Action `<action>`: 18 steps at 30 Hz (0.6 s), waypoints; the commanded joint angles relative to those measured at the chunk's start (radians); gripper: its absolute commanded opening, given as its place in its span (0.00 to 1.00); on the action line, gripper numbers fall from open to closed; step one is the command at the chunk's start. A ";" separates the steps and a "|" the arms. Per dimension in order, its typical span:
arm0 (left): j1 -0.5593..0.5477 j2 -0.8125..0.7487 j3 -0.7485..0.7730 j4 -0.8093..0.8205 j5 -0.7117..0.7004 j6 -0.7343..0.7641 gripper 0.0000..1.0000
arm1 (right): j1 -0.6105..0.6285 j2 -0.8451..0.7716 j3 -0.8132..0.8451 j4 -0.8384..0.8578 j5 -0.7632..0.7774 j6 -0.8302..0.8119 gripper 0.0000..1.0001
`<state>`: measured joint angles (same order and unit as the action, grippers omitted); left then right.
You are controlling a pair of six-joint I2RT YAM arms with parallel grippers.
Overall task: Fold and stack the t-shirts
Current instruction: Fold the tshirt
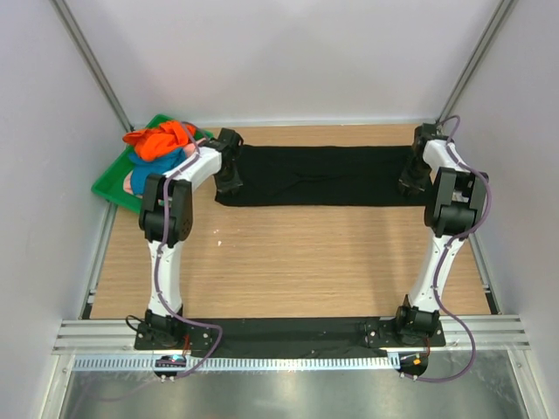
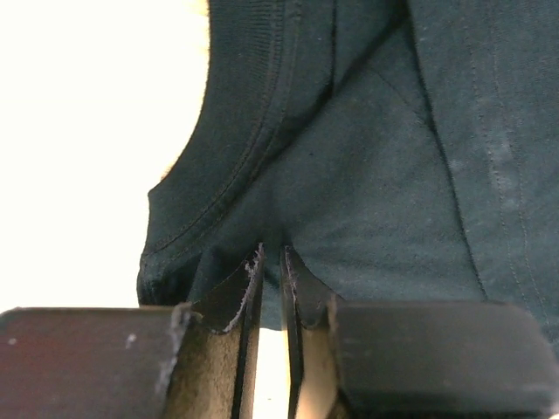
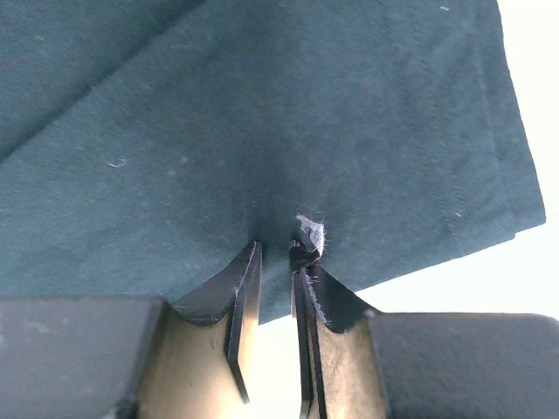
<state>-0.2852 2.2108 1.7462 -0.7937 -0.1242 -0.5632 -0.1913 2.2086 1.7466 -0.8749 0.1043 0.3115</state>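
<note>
Two grips on the black t-shirt [image 1: 323, 175], spread flat across the surface [image 1: 297, 253]: left gripper [image 2: 271, 255] clamped on its left end, right gripper [image 3: 278, 249] clamped on its right edge.

The black t-shirt [image 1: 323, 175] is matt soft cloth, the table [image 1: 288, 262] pale wood-grain, the green tray [image 1: 109, 179] smooth plastic.

- My left arm [image 1: 166, 209] reaches toward 12 o'clock, the forearm angling toward 1. My left gripper [image 2: 271, 255] is nipped on the black t-shirt [image 2: 367, 175].
- My right arm [image 1: 450, 209] reaches toward 12 o'clock. My right gripper [image 3: 278, 249] pinches the same cloth, jaws a slit apart.
</note>
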 commanded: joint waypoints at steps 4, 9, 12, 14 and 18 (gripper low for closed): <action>0.043 -0.011 -0.140 -0.085 -0.161 0.051 0.14 | -0.029 -0.045 -0.157 -0.047 0.198 -0.043 0.25; 0.047 -0.072 -0.185 -0.087 -0.170 0.060 0.14 | -0.033 -0.164 -0.289 -0.039 0.117 -0.014 0.25; 0.047 -0.123 -0.197 -0.105 -0.172 0.063 0.14 | -0.031 -0.246 -0.352 -0.058 0.068 0.004 0.26; 0.049 -0.155 -0.208 -0.119 -0.166 0.065 0.14 | -0.031 -0.323 -0.381 -0.073 0.038 0.014 0.27; 0.046 -0.253 -0.214 -0.142 -0.134 0.066 0.18 | -0.031 -0.435 -0.404 -0.093 0.009 0.024 0.34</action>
<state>-0.2520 2.0590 1.5364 -0.8551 -0.2245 -0.5186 -0.2142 1.8957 1.3338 -0.9360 0.1265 0.3206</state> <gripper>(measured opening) 0.173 0.330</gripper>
